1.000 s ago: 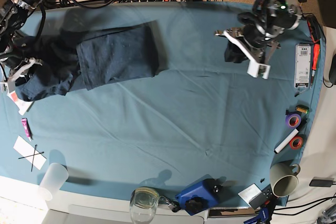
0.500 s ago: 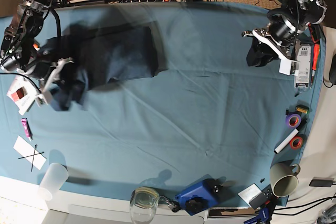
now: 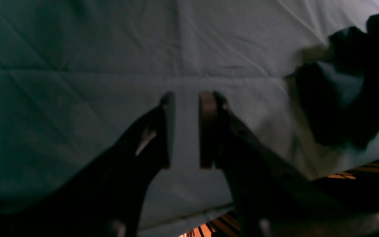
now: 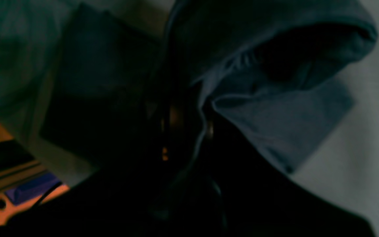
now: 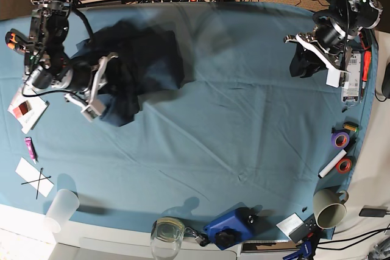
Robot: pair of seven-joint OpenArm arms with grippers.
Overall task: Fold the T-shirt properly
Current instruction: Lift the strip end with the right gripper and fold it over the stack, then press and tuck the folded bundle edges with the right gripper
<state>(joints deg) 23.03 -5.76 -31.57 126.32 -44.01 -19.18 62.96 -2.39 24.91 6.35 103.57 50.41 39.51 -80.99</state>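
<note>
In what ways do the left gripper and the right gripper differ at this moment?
The left gripper holds nothing, while the right gripper grips the dark T-shirt.
The left gripper hangs over bare tablecloth; the right gripper is among the shirt's folds.
Both have two fingers.

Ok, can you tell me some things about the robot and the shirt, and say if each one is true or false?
1. The right gripper is gripping the dark navy T-shirt. True.
2. The left gripper is holding the T-shirt too. False: its jaws are apart with nothing between them.
3. The T-shirt lies spread out flat. False: it is partly folded and bunched up.
4. The pink marker is on the tablecloth. True.
5. The glass jar is standing on the T-shirt. False: it is away from it, at the near edge of the table.
</note>
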